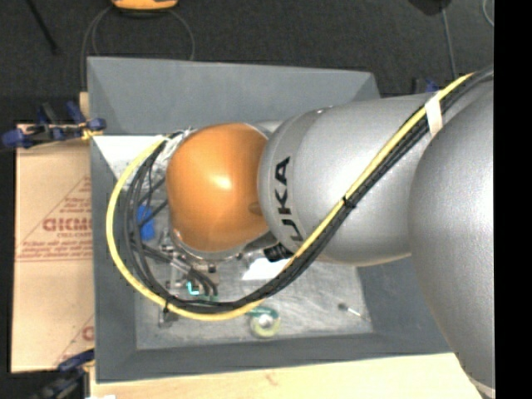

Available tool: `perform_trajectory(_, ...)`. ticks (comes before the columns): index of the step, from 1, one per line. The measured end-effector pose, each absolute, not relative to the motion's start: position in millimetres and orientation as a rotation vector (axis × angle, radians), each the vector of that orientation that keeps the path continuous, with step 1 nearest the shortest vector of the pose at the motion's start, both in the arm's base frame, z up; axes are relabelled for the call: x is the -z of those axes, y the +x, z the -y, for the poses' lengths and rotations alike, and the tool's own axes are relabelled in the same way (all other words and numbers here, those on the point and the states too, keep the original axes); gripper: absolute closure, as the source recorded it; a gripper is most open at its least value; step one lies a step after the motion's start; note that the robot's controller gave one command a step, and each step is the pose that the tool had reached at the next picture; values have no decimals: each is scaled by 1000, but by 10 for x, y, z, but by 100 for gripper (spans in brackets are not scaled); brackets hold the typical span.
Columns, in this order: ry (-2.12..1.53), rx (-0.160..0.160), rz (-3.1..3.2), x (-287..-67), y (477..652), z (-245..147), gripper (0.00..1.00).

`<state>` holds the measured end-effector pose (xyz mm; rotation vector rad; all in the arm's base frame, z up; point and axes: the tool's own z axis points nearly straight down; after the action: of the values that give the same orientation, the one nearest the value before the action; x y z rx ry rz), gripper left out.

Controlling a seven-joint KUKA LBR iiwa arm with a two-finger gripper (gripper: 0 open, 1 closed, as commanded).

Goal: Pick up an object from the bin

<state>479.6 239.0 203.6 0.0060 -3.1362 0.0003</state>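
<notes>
Gripper point(189, 283) sits under the orange cover point(218, 185) at the bin's point(116, 306) eight o'clock; wide or narrow, I cannot tell. Nearest, at its four o'clock, lies a small pale roll point(264, 322): likely light and stiff, best pinched across its rim.

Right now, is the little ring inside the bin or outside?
Inside: the ring lies flat on the floor of the bin, within its grey walls.

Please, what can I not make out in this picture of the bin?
Camera view:
- End effector: mostly hidden under the orange cover.
- Most of the bin floor: covered by the arm and its cables.
- Small dark thing at the floor's right: too small to name.
</notes>
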Motion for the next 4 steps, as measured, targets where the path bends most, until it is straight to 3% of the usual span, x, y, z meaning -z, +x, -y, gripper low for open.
perform_trajectory(1,329,7,3127,-755,5212,-1243,0)
perform_trajectory(2,332,4,3144,-752,4830,-1498,0)
perform_trajectory(3,667,2,3083,-766,4900,-615,0)
perform_trajectory(4,489,-8,3118,-1420,5608,28,0)
